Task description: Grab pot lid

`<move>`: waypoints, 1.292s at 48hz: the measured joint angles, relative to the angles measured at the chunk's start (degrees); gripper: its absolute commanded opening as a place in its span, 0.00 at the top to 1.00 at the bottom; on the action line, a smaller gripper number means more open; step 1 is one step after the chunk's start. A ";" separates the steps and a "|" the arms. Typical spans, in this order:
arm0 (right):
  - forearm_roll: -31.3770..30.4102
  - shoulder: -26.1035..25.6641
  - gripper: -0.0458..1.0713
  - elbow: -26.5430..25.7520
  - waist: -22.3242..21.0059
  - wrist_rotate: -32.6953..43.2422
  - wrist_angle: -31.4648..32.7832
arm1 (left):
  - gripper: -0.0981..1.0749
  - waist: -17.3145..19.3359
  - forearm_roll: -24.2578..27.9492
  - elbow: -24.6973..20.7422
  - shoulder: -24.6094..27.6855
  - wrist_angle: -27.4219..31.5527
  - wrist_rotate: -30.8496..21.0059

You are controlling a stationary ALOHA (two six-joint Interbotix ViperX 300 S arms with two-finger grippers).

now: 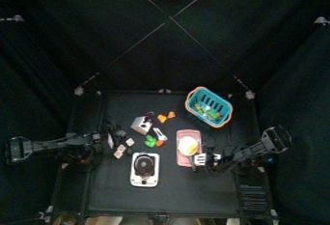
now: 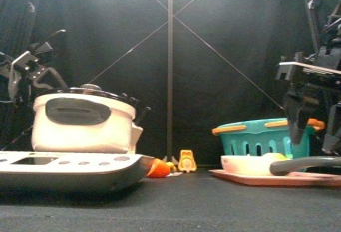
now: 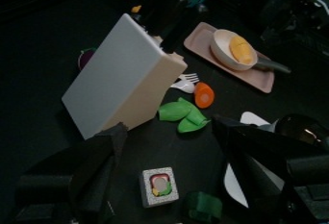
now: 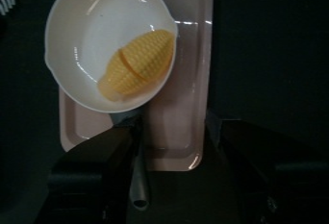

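A white pot with a dark lid stands on a flat white device [image 1: 145, 171]; from above the lid shows as a black disc [image 1: 145, 161]. My left gripper [image 3: 174, 161] is open and empty at the table's left side [image 1: 111, 148], over a small toy sushi roll. My right gripper [image 4: 180, 165] is open above a pink tray [image 4: 193, 112] with a white bowl [image 4: 90, 26] holding a yellow piece [image 4: 139, 62]. A dark handle [image 4: 139, 185] lies between its jaws.
A white box [image 3: 122, 74] stands behind the white device, large in the left wrist view. A teal basket [image 1: 210, 105] stands at the back right. Green pieces [image 3: 183, 114] and an orange piece [image 3: 205, 94] lie beside the box. The white device [image 2: 67, 166] is nearest the front edge.
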 measured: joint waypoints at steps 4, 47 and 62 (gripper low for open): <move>-2.90 -0.70 0.16 -0.18 0.09 0.00 0.00 | 0.03 -0.09 0.00 0.00 0.00 0.00 0.00; -36.21 5.10 0.16 -3.87 -5.45 0.09 -7.56 | 0.03 -21.53 19.07 -5.36 0.00 -4.22 0.09; -41.66 4.22 0.16 -2.90 -11.78 0.00 -5.54 | 0.03 -25.22 18.46 -9.84 4.83 -7.65 0.09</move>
